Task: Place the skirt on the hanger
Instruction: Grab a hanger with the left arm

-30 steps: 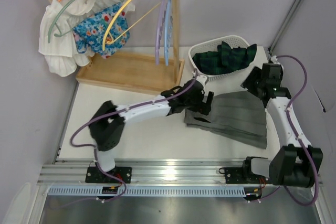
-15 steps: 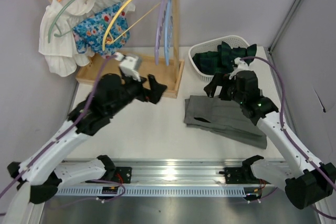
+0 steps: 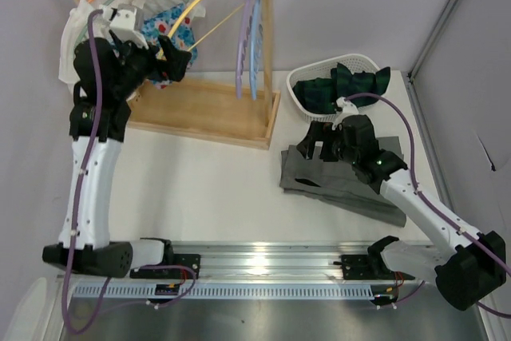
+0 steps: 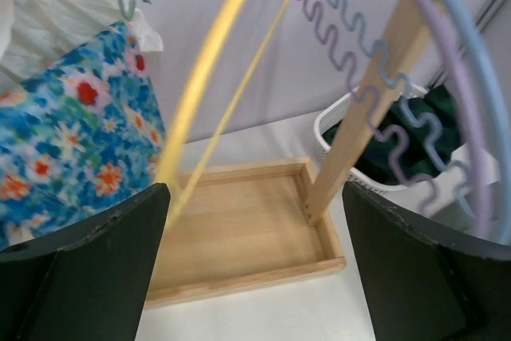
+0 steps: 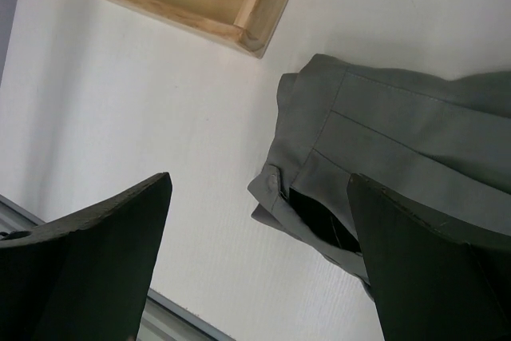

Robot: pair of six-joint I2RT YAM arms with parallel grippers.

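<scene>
Pickups are lined up.
Left gripper (image 4: 255, 189) is held spread at yellow hanger (image 4: 206, 65); right gripper (image 5: 257, 177), likewise spread, is poised over skirt (image 5: 391, 141) for grasping.

The white table (image 3: 207, 189) bears a grey skirt (image 3: 323, 185), white basket (image 3: 302, 101) and wooden rack (image 3: 207, 109)

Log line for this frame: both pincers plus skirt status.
left pincer: open, by yellow hanger on rack | right pincer: open, over skirt waistband | skirt: flat on table, not hung
</scene>
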